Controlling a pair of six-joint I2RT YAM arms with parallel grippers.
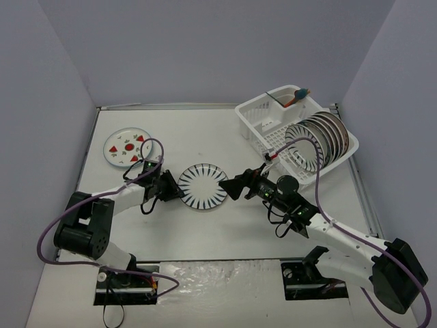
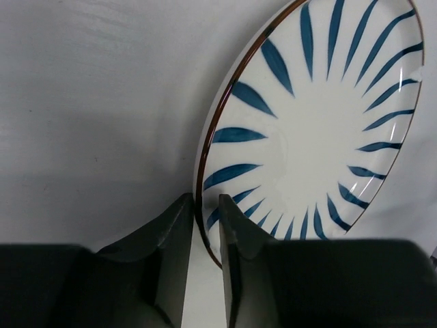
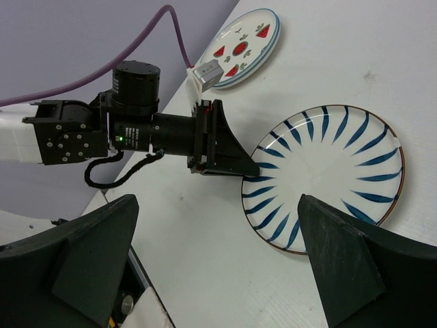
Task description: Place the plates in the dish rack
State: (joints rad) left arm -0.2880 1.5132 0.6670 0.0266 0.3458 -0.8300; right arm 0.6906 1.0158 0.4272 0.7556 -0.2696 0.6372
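Note:
The blue radial-striped plate [image 1: 203,186] lies mid-table; it also shows in the left wrist view [image 2: 321,130] and the right wrist view [image 3: 328,171]. My left gripper [image 1: 179,190] [image 2: 203,222] is shut on its left rim, which runs between the two fingers. I cannot tell whether the plate is lifted. My right gripper [image 1: 231,188] [image 3: 218,260] is wide open and empty, just off the plate's right edge. The watermelon plate [image 1: 127,146] [image 3: 242,44] lies flat at the far left. The white dish rack [image 1: 256,119] stands at the back right with several plates [image 1: 321,140] upright in it.
The rack's corner cup [image 1: 287,96] holds an orange and blue utensil [image 1: 300,93]. Purple cables loop over both arms. Grey walls close in the left, back and right sides. The left arm's wrist [image 3: 136,130] shows in the right wrist view, left of the striped plate.

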